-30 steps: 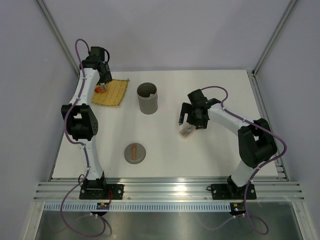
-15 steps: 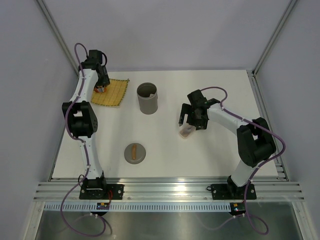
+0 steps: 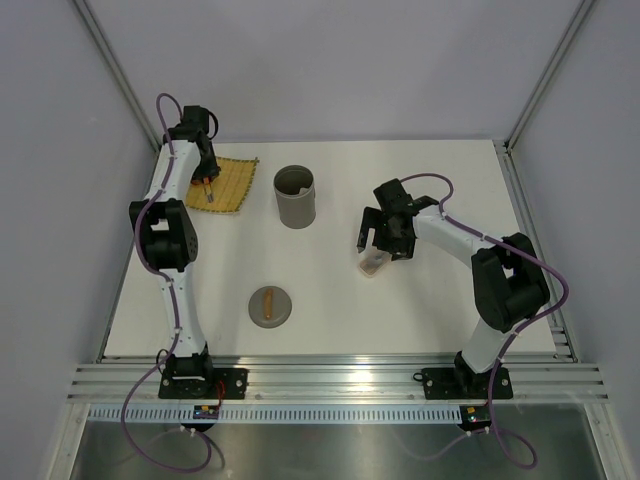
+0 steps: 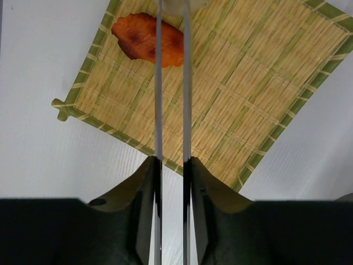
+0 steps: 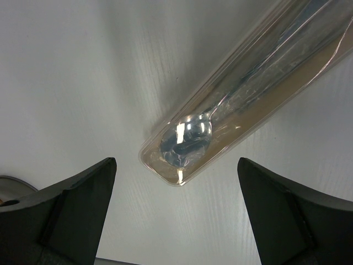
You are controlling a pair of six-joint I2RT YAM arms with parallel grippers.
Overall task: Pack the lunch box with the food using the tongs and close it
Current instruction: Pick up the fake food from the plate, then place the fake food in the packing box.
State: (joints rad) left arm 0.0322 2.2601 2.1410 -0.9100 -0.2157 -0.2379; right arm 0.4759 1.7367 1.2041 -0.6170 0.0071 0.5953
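Observation:
My left gripper (image 4: 171, 163) is shut on the silver tongs (image 4: 158, 110), whose two slim arms run nearly parallel out over the yellow woven mat (image 4: 248, 94). An orange piece of food (image 4: 138, 41) lies on the mat, with the left tong arm crossing it. A pale piece (image 4: 175, 5) shows at the top edge by the tong tips. The grey lunch box (image 3: 295, 196) stands upright and uncovered, to the right of the mat. My right gripper (image 5: 175, 165) hangs open over the end of the clear cutlery case (image 5: 242, 94), apart from it.
The round grey lid (image 3: 271, 305) with its brown handle lies near the front of the table (image 3: 440, 310). A spoon (image 5: 187, 135) lies inside the cutlery case. Grey walls close in the table at the back and sides.
The left wrist has come down toward the mat and the tongs' arms have come closer together. The right arm has stayed where it was.

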